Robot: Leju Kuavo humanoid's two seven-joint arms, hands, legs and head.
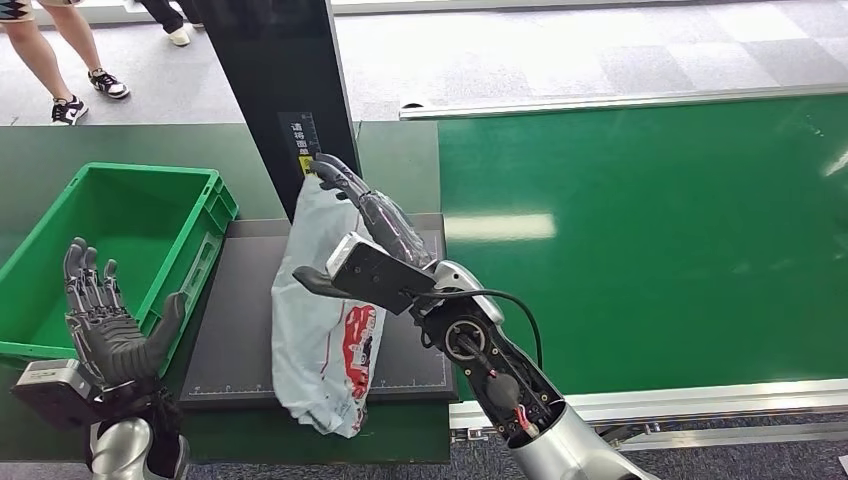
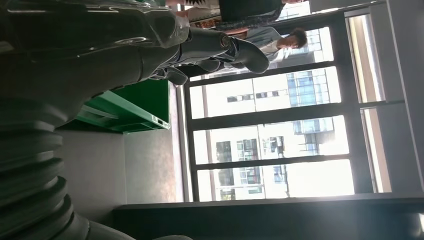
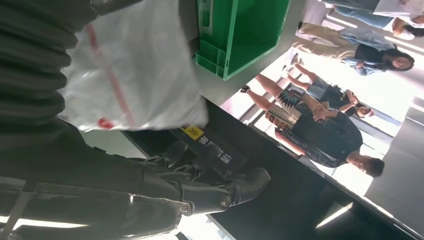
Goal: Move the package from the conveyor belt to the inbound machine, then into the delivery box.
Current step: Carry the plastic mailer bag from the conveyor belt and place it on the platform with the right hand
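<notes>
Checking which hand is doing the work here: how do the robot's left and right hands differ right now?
The left hand is raised palm-up beside the green plastic crate, fingers spread, holding nothing. The right hand reaches forward, its fingers open and clear of the grey plastic mailer bag falling onto the dark flat platform. Both are dark and many-fingered.

We see our grey left hand point(image 2: 165, 52), fingers spread, holding nothing, before a green plastic crate point(image 2: 135, 107) and bright grid windows point(image 2: 275, 145).

One package point(image 1: 325, 330); one green crate point(image 1: 120, 240); two robot hands point(image 1: 105, 320) point(image 1: 365, 215).
</notes>
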